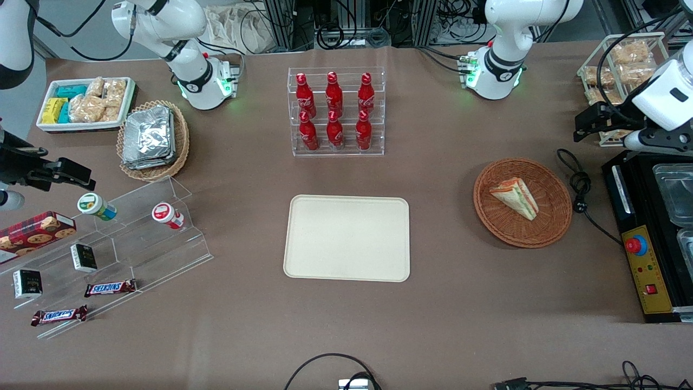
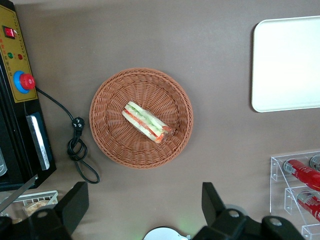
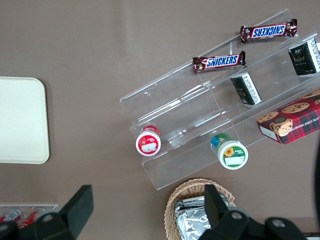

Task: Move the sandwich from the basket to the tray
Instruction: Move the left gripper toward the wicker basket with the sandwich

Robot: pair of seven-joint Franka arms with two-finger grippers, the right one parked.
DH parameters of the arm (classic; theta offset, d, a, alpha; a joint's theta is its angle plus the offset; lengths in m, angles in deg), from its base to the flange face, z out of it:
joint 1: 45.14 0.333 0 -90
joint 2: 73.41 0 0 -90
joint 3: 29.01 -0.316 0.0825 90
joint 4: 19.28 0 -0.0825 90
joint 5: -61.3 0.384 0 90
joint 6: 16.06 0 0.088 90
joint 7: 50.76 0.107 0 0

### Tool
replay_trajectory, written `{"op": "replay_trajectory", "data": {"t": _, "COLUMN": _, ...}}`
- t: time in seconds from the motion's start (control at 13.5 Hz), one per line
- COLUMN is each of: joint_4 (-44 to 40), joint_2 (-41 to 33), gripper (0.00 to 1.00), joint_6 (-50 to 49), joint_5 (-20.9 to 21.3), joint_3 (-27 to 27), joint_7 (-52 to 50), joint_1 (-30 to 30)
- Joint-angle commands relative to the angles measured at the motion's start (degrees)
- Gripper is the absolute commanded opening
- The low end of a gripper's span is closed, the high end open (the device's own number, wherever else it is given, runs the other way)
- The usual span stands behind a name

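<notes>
One layered sandwich (image 2: 147, 121) wedge — open-fingered gripper (image 2: 142, 210) above

A brown cloth-covered table (image 1: 444, 325) fills nearly the whole scene, evenly lit with soft shadows. Along its edge farthest from the front camera, grey floor (image 1: 70, 16) shows, strewn with black cables (image 1: 346, 32) (and what may be metal rack legs (image 1: 427, 16), though they are cut off).

A reddish-brown woven basket (image 1: 552, 230), a white sandwich (image 1: 515, 197) layered red, orange and green, and a plain cream tray (image 1: 347, 238) are seen beneath the black claw (image 2: 142, 207).
</notes>
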Motion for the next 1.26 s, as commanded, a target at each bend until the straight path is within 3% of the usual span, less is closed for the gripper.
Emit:
{"op": "replay_trajectory", "data": {"t": 0.0, "joint_4": -1.69, "joint_2": 0.61, "gripper": 1.0, "joint_6": -1.17, "joint_5": -0.03, "joint_3": 0.03, "joint_7": -0.71, "joint_1": 0.18}}
{"op": "replay_trajectory", "data": {"t": 0.22, "joint_4": -2.13, "joint_2": 1.83, "gripper": 1.0, "joint_6": -1.17, "joint_5": -0.02, "joint_3": 0.03, "joint_7": -0.89, "joint_1": 1.14}}
{"op": "replay_trajectory", "data": {"t": 0.45, "joint_4": -0.55, "joint_2": 2.45, "gripper": 1.0, "joint_6": -0.39, "joint_5": 0.59, "joint_3": 0.03, "joint_7": -7.91, "joint_1": 1.23}}
{"op": "replay_trajectory", "data": {"t": 0.89, "joint_4": 17.53, "joint_2": -1.06, "gripper": 1.0, "joint_6": 15.06, "joint_5": 1.21, "joint_3": 0.03, "joint_7": -12.56, "joint_1": 1.76}}
{"op": "replay_trajectory", "data": {"t": 1.19, "joint_4": 23.0, "joint_2": -1.15, "gripper": 1.0, "joint_6": 19.39, "joint_5": 1.21, "joint_3": 0.03, "joint_7": -19.77, "joint_1": 1.67}}
